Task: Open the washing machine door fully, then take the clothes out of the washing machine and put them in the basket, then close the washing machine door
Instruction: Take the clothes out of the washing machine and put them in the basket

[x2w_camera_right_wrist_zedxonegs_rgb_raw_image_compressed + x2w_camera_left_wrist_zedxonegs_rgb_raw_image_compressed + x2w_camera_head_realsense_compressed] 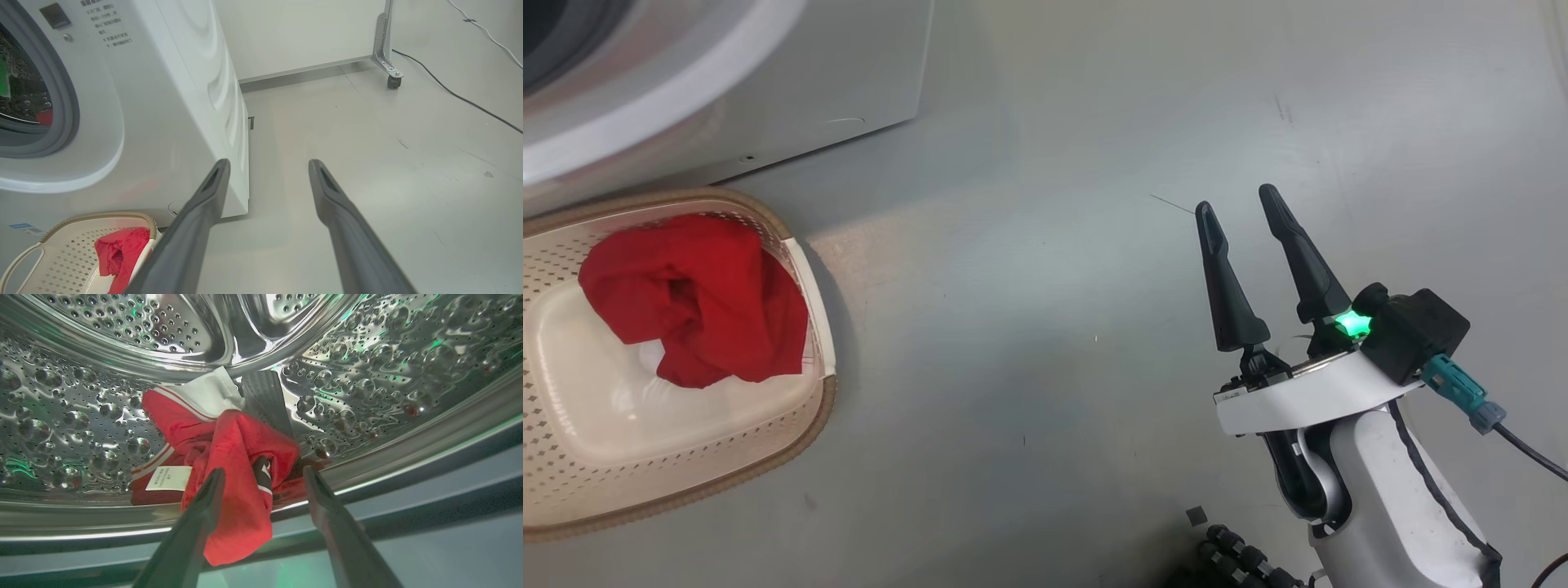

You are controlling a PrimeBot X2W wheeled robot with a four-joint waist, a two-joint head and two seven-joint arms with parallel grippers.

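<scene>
Inside the washing machine's steel drum (pixel 122 335) lies a red garment (pixel 229 449) with white trim and a white tag; part of it hangs over the drum's front lip. My left gripper (pixel 262 471) is open, its fingers on either side of that fabric. The cream basket (pixel 829 392) stands on the floor below the white washing machine (pixel 849 73) and holds another red garment (pixel 703 294). Over bare floor to the right, my right gripper (pixel 1236 202) is open with nothing in it. The right wrist view shows the washing machine (pixel 163 102), basket (pixel 65 253) and right gripper (pixel 268 163). The door is out of view.
A white panel (pixel 306 32) on a castor leg (pixel 393 79) stands behind the machine. A black cable (pixel 461 96) runs across the grey floor (pixel 388 163) at the far right. Open floor lies between the basket and my right arm.
</scene>
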